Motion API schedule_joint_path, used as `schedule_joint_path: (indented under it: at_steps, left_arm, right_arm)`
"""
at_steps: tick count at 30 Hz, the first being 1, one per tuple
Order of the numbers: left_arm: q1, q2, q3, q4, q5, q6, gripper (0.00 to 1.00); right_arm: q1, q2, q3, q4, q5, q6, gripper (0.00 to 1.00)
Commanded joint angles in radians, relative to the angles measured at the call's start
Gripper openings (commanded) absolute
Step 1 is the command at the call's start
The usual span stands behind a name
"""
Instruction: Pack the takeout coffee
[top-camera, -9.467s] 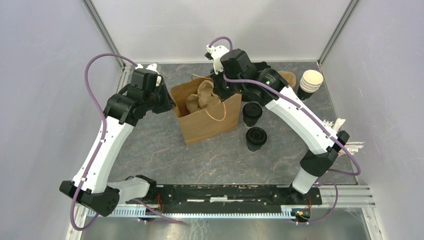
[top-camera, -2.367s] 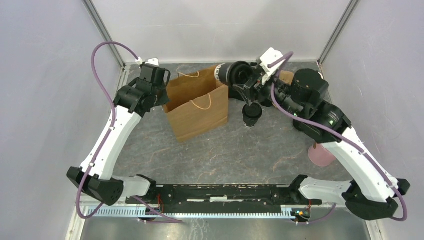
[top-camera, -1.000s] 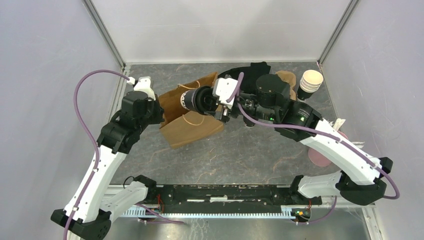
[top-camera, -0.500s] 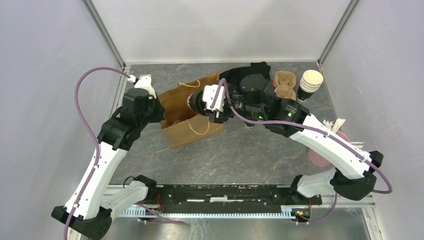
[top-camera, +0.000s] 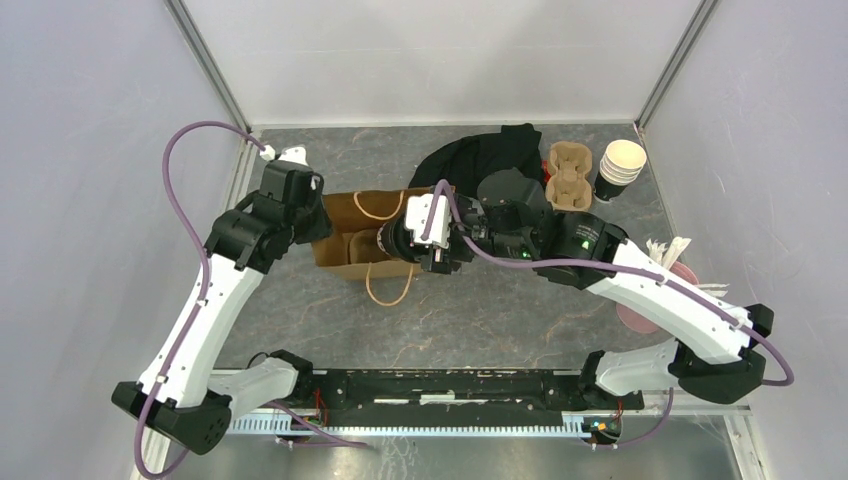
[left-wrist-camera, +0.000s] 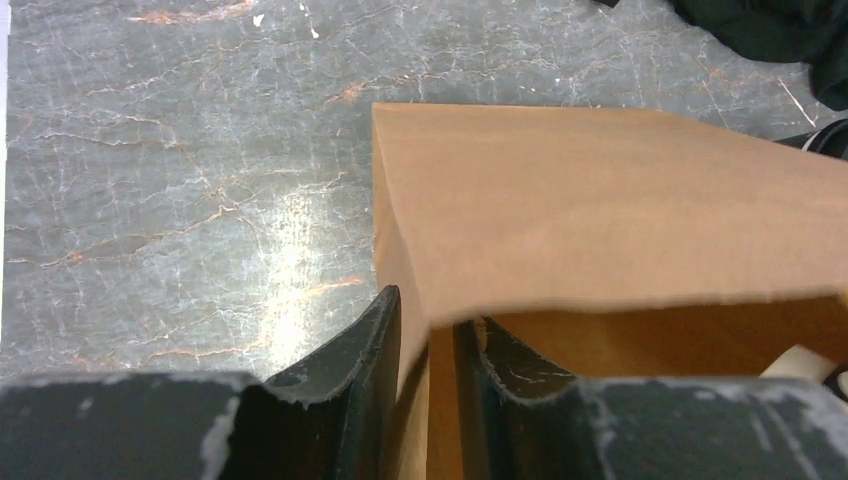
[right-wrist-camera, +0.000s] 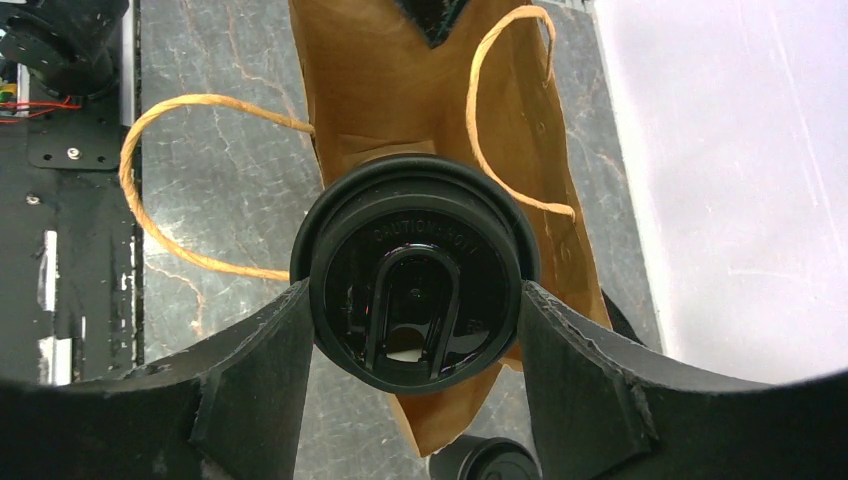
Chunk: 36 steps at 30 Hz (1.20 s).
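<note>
One takeout coffee (right-wrist-camera: 415, 250), a black cup under a black sip lid, lies sideways in my right gripper (right-wrist-camera: 415, 300), which is shut on its lid rim. In the top view this cup (top-camera: 392, 240) sits at the mouth of the brown paper bag (top-camera: 345, 215), which stands open. The second lidded cup (right-wrist-camera: 487, 462) shows at the bottom edge of the right wrist view. My left gripper (left-wrist-camera: 430, 312) stands at the bag's left end. Its jaws are parted, with the bag wall (left-wrist-camera: 600, 200) loose between them.
Behind the bag lie a black cloth (top-camera: 480, 155), a cardboard cup carrier (top-camera: 565, 175) and a stack of lidless cups (top-camera: 622, 165). A pink disc (top-camera: 645, 312) and paper packets (top-camera: 672, 250) lie at the right. Two twine handles (right-wrist-camera: 200, 180) spread beside the cup.
The bag has shifted left. My right gripper has carried the cup to its mouth. The left jaws have parted off the bag wall.
</note>
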Motion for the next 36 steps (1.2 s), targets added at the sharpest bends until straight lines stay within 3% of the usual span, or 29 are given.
schedule_joint_path:
  at_steps: [1,4,11,18,23,36]
  left_arm:
    - [0.001,0.028,0.081,-0.026,-0.06,-0.033,0.33]
    - [0.0,0.035,0.079,-0.027,-0.071,-0.023,0.31]
    - [0.0,-0.061,-0.021,0.05,-0.053,0.014,0.08]
    - [0.0,-0.251,-0.184,0.253,0.051,0.114,0.08]
    - [0.002,-0.345,-0.278,0.297,0.121,0.102,0.08]
    - [0.002,-0.473,-0.385,0.305,0.198,0.098,0.06]
  right_arm:
    - [0.029,-0.027,-0.015,0.022,0.062,0.064,0.0]
    - [0.062,-0.026,-0.022,0.026,0.095,0.089,0.0]
    - [0.189,-0.018,-0.066,0.006,0.325,0.1,0.0]
    - [0.309,-0.033,-0.167,0.077,0.532,0.081,0.0]
    - [0.379,0.04,-0.119,0.054,0.666,0.054,0.0]
    - [0.387,0.187,-0.038,0.062,0.707,0.008,0.0]
